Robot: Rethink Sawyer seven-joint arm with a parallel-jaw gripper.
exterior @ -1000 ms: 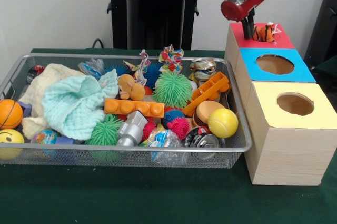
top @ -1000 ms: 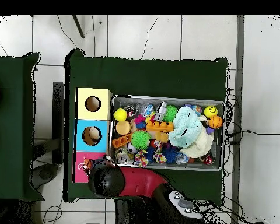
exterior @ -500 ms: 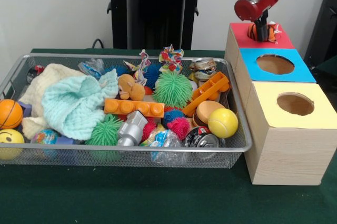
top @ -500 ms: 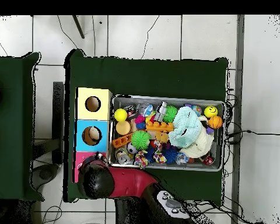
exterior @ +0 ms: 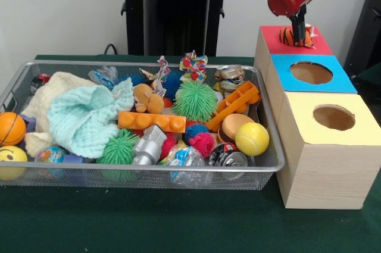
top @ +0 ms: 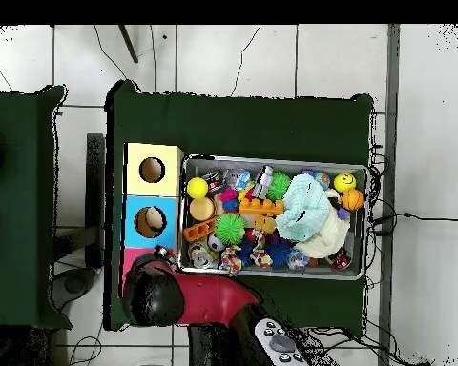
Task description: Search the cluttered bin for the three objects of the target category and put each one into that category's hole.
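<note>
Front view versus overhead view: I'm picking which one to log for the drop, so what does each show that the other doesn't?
Only the front view shows the gripper over the red box, at an orange striped toy. Only the overhead view shows something inside the blue box hole; there the arm hides the red box. Both show the wire bin and yellow box.

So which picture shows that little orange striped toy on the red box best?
The front view: the orange striped toy sits in plain sight on the red box, under the gripper. In the overhead view the arm covers that spot, so the toy cannot be seen.
</note>
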